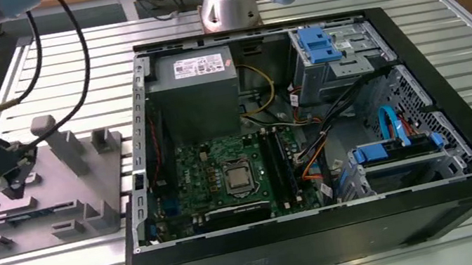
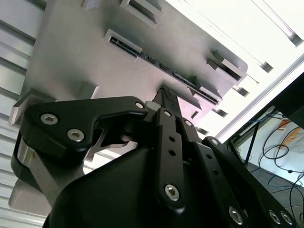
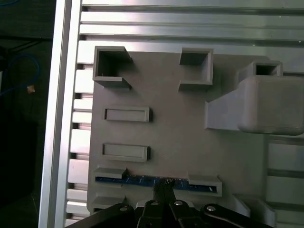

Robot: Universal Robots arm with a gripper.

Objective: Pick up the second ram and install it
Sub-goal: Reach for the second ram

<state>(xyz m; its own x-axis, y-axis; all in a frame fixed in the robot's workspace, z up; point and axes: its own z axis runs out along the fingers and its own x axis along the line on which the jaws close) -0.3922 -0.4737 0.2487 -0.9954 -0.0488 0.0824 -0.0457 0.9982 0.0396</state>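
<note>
Pincer [image 3: 164, 184] tip at the ram's [image 3: 137, 180] middle, ram edge-on in grey fixture [image 3: 180, 137] slots, ram not clamped

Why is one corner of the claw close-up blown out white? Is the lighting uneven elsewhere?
In the second wrist view, glare washes the table past the grey fixture to white, with the gripper dark in front; in the first wrist view the light is even, the fixture's posts casting soft shadows; in the exterior view the computer case is shaded inside.
</note>
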